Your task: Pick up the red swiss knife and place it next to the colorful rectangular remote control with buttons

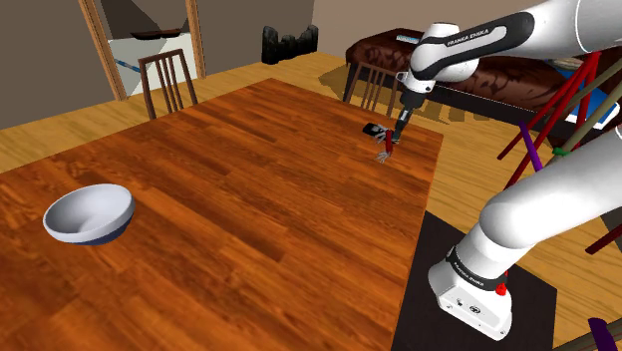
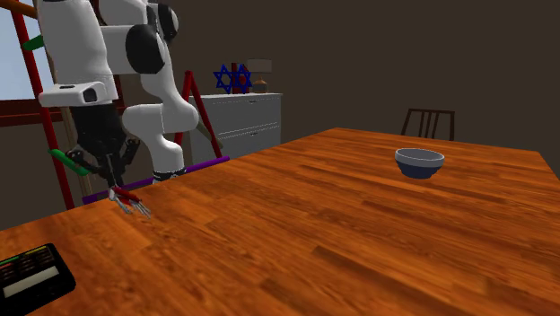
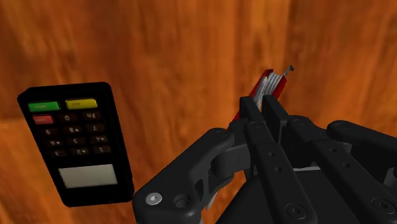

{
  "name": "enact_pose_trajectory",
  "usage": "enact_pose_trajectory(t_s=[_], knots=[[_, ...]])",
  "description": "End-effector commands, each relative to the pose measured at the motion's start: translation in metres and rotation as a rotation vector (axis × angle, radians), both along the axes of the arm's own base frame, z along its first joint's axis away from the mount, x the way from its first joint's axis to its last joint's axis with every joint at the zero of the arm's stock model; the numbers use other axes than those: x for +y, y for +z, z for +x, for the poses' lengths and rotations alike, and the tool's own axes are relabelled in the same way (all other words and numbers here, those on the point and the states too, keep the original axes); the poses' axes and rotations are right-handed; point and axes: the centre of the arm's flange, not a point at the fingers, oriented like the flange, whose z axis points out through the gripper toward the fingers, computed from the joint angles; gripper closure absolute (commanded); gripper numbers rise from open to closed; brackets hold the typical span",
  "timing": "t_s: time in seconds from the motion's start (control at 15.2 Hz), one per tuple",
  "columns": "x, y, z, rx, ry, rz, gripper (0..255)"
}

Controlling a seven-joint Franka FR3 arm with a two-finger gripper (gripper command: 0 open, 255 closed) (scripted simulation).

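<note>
My black two-finger pincer (image 3: 262, 109) is clenched on the red swiss knife (image 3: 268, 86). Its red body is pinched between my fingers, and its grey blades fan out past my fingertips. From that I judge the pick-up half of the job done.

In the shoulder view the knife hangs from my pincer (image 1: 397, 134) low over the polished reddish-brown wooden tabletop (image 1: 249, 199), near its far corner. I cannot tell whether the lowest blade tip touches the wood or hangs just clear of it.

The black rectangular remote control (image 3: 75, 143), with green, yellow and red buttons above dark keys and a pale panel, lies flat on the tabletop. It is close to the knife but apart from it, with a strip of bare wood between them. In the second exterior view the remote control (image 2: 31, 274) sits toward the near corner, and my pincer (image 2: 115, 184) holds the knife (image 2: 132, 203) a little farther along the same edge.

What is left, as I judge it, is the placing. I need to bring the knife down flat beside the remote control, perhaps a touch nearer to it, then let go and draw back. The risk I see is the splayed blades catching the wood first and tipping the knife as I let go.

The grey-blue round bowl (image 1: 90, 214) stands well apart at the other end of the tabletop and plays no part here.
</note>
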Motion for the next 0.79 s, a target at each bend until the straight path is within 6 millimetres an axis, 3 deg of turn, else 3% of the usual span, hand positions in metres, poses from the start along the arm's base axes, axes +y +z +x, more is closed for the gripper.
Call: enact_pose_trajectory(t_s=[0.0, 0.73], knots=[[-0.025, -0.002, -0.001, 0.001, 0.001, -0.001, 255], [-0.170, -0.002, -0.014, 0.001, 0.001, -0.001, 255]])
